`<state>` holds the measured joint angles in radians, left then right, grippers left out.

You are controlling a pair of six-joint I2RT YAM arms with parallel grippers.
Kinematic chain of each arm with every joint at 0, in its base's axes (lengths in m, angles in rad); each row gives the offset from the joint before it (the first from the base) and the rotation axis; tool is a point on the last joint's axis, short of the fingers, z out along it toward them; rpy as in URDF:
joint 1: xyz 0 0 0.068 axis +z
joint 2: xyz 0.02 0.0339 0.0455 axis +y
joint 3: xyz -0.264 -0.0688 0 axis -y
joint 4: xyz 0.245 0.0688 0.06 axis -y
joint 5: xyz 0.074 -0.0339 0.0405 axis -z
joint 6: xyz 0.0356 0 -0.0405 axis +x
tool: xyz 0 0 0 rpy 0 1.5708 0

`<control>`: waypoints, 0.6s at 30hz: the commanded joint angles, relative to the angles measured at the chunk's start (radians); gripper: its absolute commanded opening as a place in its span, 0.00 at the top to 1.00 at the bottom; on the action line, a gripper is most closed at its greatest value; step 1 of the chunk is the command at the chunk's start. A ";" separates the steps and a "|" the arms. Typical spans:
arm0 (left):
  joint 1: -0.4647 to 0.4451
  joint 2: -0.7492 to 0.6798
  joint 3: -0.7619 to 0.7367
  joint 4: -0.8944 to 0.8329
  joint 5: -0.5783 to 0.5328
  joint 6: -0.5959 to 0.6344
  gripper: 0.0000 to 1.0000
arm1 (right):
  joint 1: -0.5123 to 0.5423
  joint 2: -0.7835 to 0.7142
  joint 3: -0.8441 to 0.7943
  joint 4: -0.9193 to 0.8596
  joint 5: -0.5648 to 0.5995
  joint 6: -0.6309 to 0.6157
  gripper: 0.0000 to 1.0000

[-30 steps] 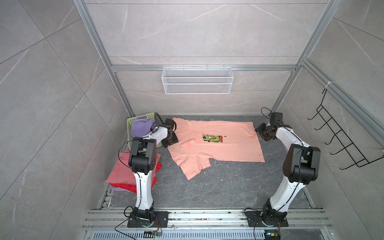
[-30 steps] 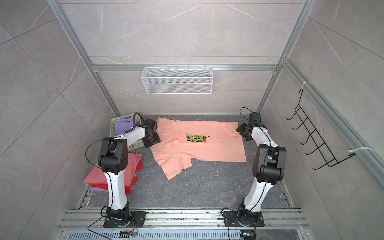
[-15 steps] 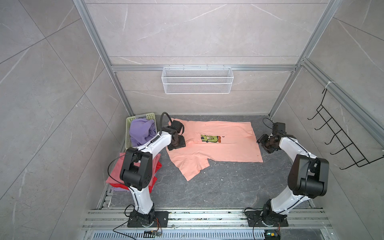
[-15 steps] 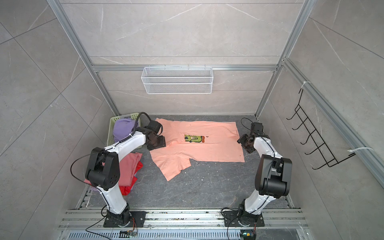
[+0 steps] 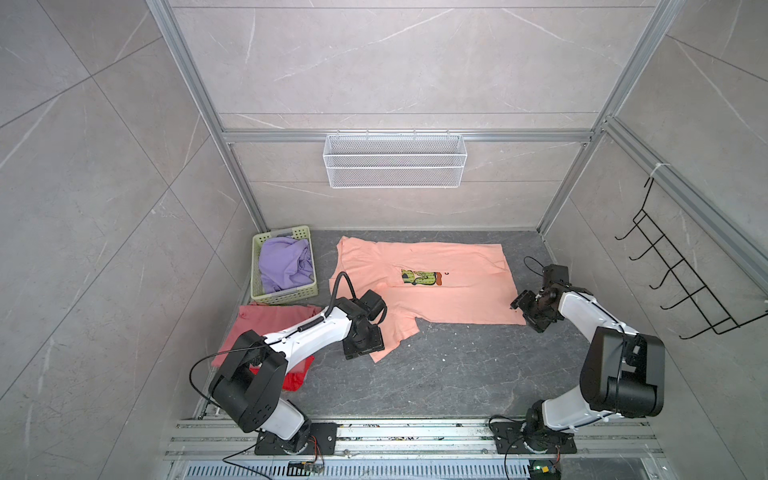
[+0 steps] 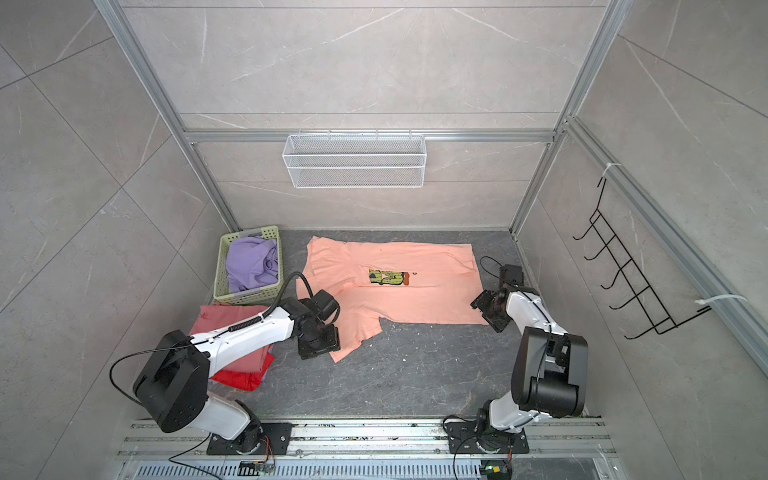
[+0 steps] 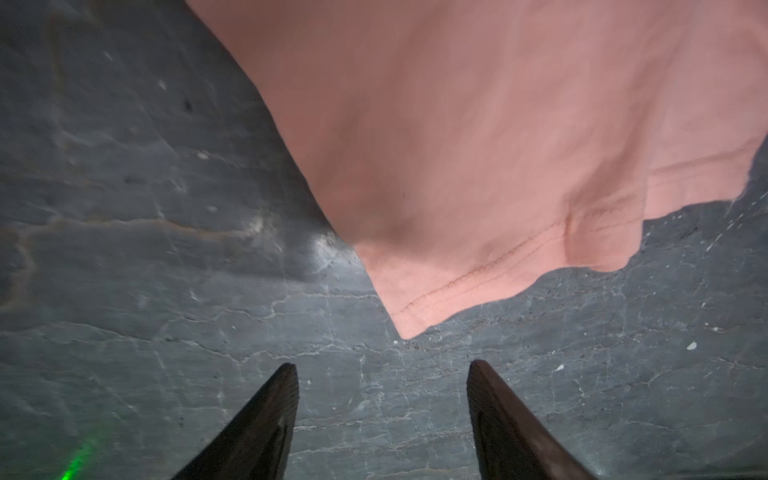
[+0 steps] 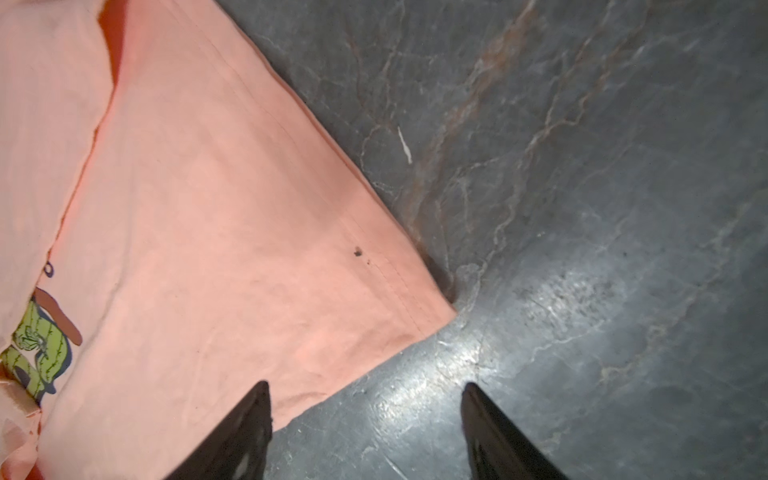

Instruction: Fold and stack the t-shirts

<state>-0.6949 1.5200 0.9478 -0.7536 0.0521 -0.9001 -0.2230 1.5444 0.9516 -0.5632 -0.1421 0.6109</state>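
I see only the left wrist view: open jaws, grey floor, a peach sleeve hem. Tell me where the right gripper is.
Observer: The right gripper hangs open at the near right corner of the peach shirt, holding nothing.
Operator: Report what is left to fold.
Observer: A lavender shirt lies crumpled in the basket, far left.
Operator: Describe the stack.
Observer: A rose shirt lies on a red shirt, just in front of the basket.
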 commanded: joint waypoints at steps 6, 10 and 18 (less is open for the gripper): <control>-0.032 0.073 -0.002 0.091 0.070 -0.080 0.39 | -0.001 0.034 -0.065 0.068 -0.011 0.109 0.29; -0.035 0.120 -0.010 0.106 0.058 -0.094 0.48 | -0.001 0.066 -0.048 0.055 -0.008 0.101 0.31; -0.039 0.154 -0.028 0.173 0.045 -0.092 0.74 | -0.001 0.105 -0.060 0.104 -0.008 0.114 0.32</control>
<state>-0.7292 1.6558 0.9363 -0.6193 0.1062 -0.9928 -0.2230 1.6234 0.9020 -0.4873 -0.1471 0.7044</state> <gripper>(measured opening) 0.281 0.684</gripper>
